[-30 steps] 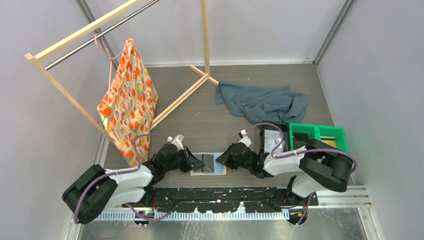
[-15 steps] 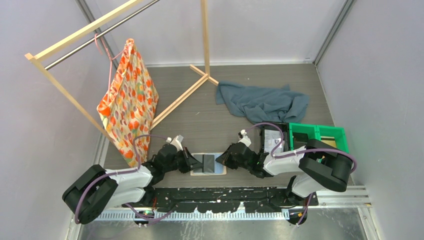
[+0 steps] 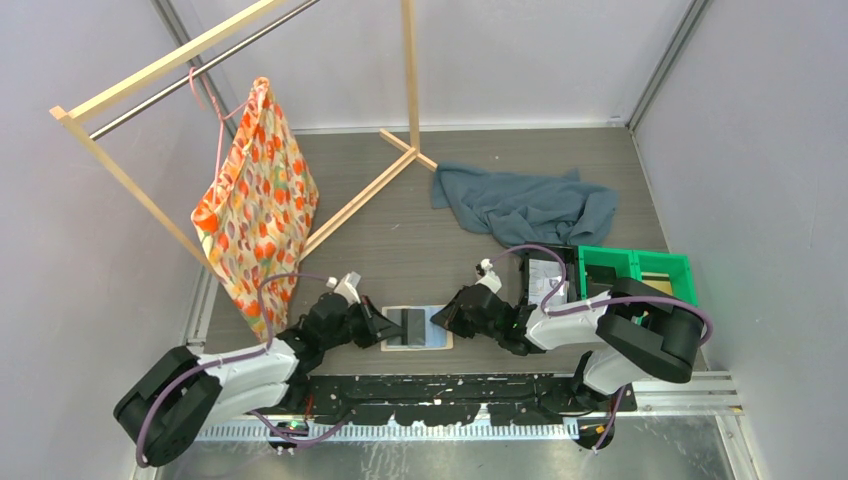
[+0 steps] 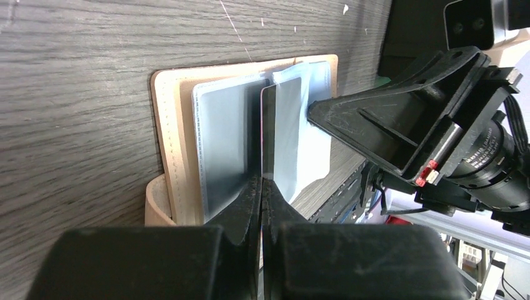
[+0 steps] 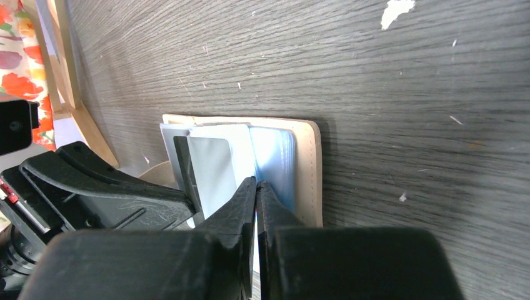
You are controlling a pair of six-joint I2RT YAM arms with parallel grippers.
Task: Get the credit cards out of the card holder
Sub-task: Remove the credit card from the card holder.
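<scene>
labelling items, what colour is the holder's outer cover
The holder is tan outside, best seen in the left wrist view.

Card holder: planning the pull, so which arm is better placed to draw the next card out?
Left. The left gripper is shut on a dark credit card standing out of the card holder, ready to draw it free. The right gripper, shut, rests on the holder's pale pocket, seemingly steadying it.

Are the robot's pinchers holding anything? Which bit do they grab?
The left gripper pinches a dark card by its near end. The right gripper seems to pinch a blue pocket edge of the card holder.
</scene>
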